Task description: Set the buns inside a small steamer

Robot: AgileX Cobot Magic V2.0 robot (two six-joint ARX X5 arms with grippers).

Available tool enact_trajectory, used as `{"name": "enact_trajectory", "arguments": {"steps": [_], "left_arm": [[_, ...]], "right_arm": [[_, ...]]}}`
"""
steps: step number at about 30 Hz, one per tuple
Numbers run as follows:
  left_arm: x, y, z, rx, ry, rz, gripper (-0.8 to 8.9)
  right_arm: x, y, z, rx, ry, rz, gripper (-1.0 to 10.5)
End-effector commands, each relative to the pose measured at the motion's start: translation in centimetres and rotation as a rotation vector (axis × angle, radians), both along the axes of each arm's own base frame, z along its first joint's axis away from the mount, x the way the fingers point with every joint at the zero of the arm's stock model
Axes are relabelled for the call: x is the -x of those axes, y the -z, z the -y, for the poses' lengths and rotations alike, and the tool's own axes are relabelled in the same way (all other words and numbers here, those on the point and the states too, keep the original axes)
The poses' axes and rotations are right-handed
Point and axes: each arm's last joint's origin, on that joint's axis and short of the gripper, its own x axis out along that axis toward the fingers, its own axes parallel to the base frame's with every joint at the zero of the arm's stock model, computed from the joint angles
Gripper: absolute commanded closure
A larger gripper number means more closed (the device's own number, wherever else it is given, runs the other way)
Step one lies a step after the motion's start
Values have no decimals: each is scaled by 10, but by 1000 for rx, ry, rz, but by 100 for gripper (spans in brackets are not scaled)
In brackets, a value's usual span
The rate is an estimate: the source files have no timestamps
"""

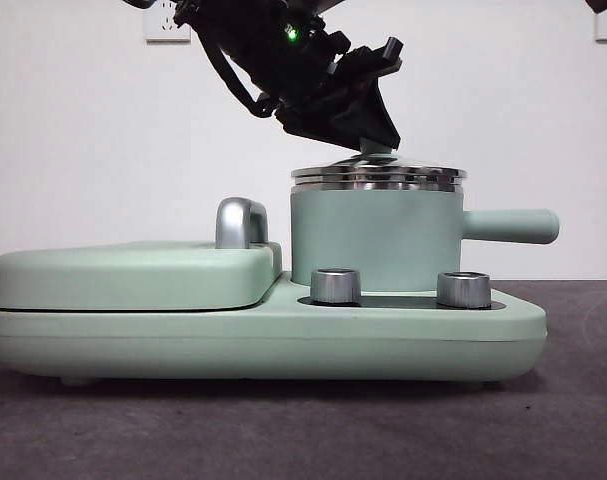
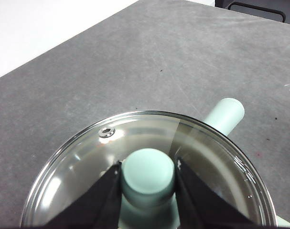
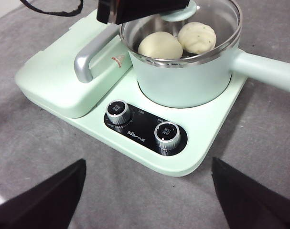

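A mint-green cooking appliance [image 1: 283, 335] sits on a dark grey, felt-like table top [image 1: 543, 420] before a plain white wall [image 1: 73, 150] carrying a power socket [image 1: 166, 22] near the upper edge.

The small steamer [image 1: 375, 240] stands on the appliance's right half, its straight side handle [image 1: 511, 226] pointing away to the side, above two chrome dials [image 3: 119, 112]. Beside it lies the flat griddle cover [image 1: 133, 272] with its chrome handle [image 1: 240, 222].

The left gripper [image 2: 148, 175] reaches down from above onto the steamer, its two black jaws pressed against either side of the green knob [image 2: 148, 172] of the glass lid [image 2: 87, 157], which rests on or just at the steel rim.

Only the right wrist view looks through the lid: both buns [image 3: 160, 46] lie inside the pot, side by side and touching. One is smooth, cream and rounded; the other [image 3: 197, 37] is ridged like a shell and dotted with green flecks. The front view, level with the table, hides them behind the pot wall. The left wrist view shows a small steam vent [image 2: 106, 132] in the lid, while glare hides the contents.

The right gripper [image 3: 147, 191] hangs above the table in front of the appliance, jaws spread wide, gripping nothing.
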Motion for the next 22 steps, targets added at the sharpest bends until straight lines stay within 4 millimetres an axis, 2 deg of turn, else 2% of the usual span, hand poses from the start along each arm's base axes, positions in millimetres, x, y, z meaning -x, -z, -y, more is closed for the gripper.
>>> {"name": "enact_trajectory", "arguments": {"steps": [1,22], "left_arm": [[0,-9,3,19,-5,45,804],[1,-15,3,64,13,39,805]], "right_arm": [[0,-3,-1,-13,-2,5,531],[0,-3,-1,-10,5,7,532]]}}
